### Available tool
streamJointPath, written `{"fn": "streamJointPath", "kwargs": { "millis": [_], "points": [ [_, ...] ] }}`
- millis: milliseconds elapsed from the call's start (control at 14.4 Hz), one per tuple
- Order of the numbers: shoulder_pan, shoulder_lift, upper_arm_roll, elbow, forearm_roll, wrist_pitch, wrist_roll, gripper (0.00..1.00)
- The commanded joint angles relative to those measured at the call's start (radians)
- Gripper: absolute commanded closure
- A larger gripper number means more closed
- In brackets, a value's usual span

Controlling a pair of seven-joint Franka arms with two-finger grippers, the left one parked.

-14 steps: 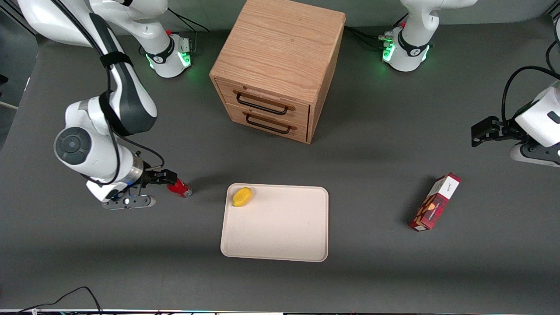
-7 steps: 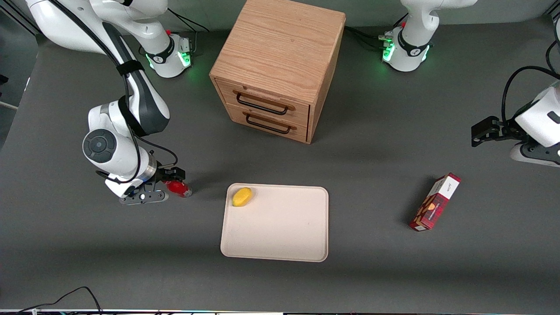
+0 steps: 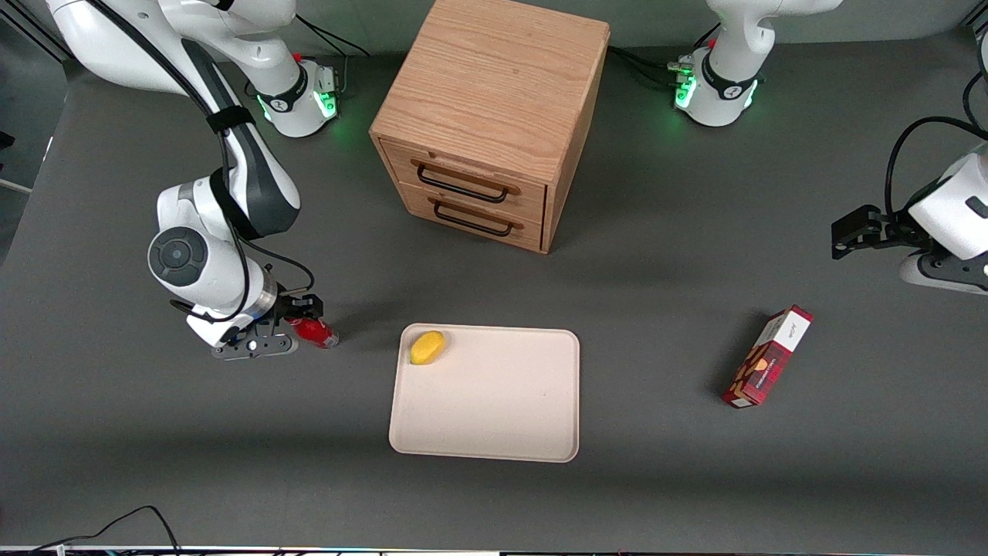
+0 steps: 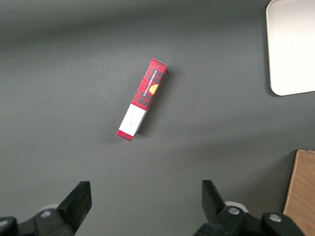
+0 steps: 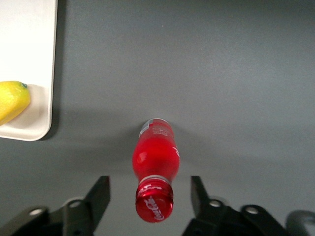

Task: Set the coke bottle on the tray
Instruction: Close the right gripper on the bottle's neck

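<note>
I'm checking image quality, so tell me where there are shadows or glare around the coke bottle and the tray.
Right wrist view: the coke bottle shows small glare spots, standing between the open pincer fingers. Front view: the bottle casts a soft shadow toward the cabinet; the tray looks evenly lit, without glare.

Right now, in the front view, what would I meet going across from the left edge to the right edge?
Gripper, open over the coke bottle → yellow fruit → tray → red patterned carton box.
</note>
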Motion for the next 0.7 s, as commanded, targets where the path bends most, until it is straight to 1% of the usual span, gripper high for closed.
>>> {"fn": "streamJointPath", "kwargs": {
  "millis": [0, 209, 278, 487, 626],
  "points": [
    [-0.005, -0.025, 0.002, -0.028, -0.018, 0.018, -0.004, 0.59],
    [-0.006, -0.028, 0.002, -0.026, -0.018, 0.016, -0.02, 0.93],
    [-0.006, -0.028, 0.002, -0.026, -0.018, 0.016, -0.025, 1.0],
    [-0.008, -0.034, 0.002, -0.02, -0.018, 0.007, -0.027, 1.0],
    [-0.011, -0.058, 0.002, 0.009, -0.016, -0.045, -0.05, 1.0]
  ]
}}
